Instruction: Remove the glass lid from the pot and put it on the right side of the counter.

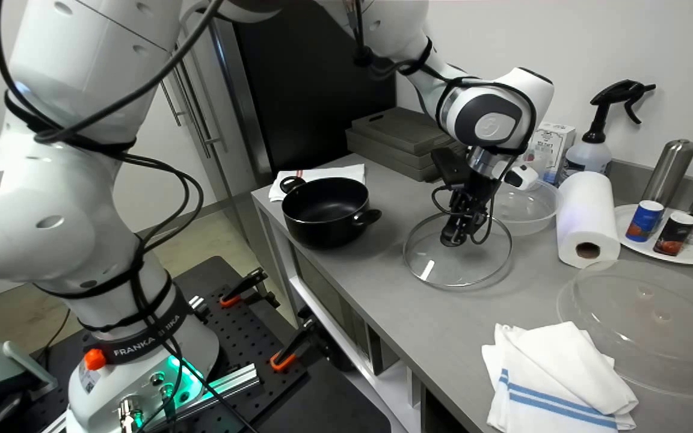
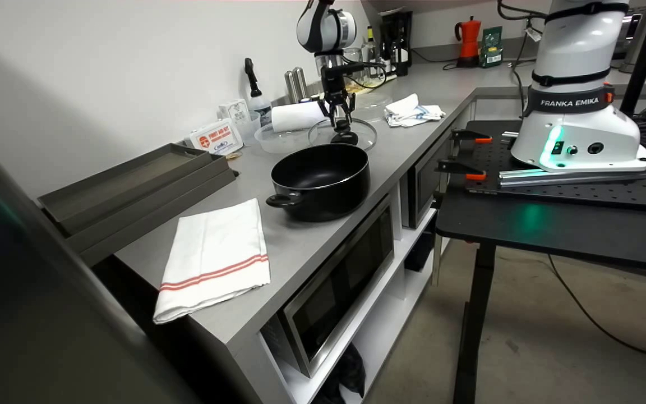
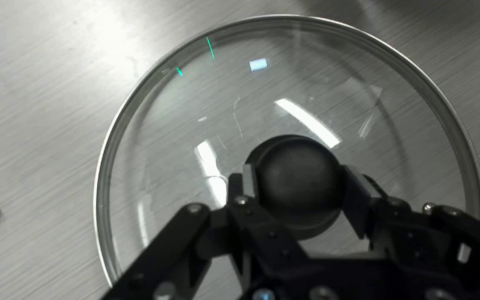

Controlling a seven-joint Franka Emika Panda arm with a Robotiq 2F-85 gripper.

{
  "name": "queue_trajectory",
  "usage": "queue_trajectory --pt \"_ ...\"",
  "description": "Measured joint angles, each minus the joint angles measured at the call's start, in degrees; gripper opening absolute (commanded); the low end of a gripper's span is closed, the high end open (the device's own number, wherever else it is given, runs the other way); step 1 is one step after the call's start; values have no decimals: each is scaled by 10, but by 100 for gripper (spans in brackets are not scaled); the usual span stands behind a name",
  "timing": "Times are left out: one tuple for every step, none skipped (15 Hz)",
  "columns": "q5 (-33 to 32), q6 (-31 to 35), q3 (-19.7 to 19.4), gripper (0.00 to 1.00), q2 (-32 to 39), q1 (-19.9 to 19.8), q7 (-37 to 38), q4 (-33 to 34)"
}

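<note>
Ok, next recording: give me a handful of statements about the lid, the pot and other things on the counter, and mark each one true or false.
The gripper is closed on the black knob of the glass lid. True.
The pot stands on the counter. True.
The glass lid covers the pot. False: the pot is open and the glass lid is apart from it.
The towel nearest the pot has blue stripes. False: the nearest is a red-striped towel.
A paper towel roll lies on its side. True.
The spray bottle is topped in red. False: it has a black trigger head.
</note>
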Motion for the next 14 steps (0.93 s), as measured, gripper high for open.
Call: queue_trajectory --pt "3 0 1 26 0 -1 -1 0" --pt "5 0 2 26 0 -2 -2 0" --pt "7 0 2 26 -1 -3 -3 0" --pt "9 1 3 26 -3 -4 -5 0" --pt "10 1 3 26 -7 -4 -8 0" --pt "10 1 3 26 -12 -5 -12 -3" --pt "10 3 3 26 -18 -6 -17 -6" --pt "10 7 3 26 -27 -6 -21 -13" --pt "11 13 3 26 -36 -6 -27 -21" --pt "11 19 3 26 -47 -7 -33 -32" --pt "13 26 3 26 -57 -7 -39 -42" --pt "15 34 4 26 -68 -8 -46 -53" --pt "18 40 4 26 -77 -10 -52 -64" --pt "21 45 4 26 -85 -11 -58 -74"
